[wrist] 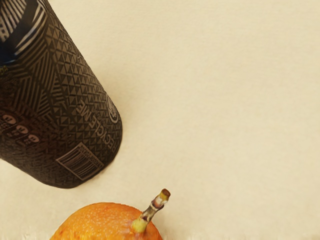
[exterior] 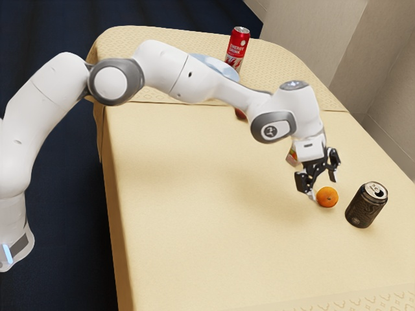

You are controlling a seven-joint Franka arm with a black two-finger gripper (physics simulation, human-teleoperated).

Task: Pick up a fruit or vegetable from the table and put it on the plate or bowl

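Hovering beside the orange (exterior: pixel 327 196), fingers (exterior: pixel 312 180) spread (wrist view adds its stem (wrist: pixel 152 206)).

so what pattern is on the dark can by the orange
The dark can has fine grey triangles; clearest in wrist view.

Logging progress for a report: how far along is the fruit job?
Done: nothing placed yet. In hand: the open pincer hangs just over the orange, which lies on the table beside the black can. Left: grasp, lift, carry to a plate or bowl.
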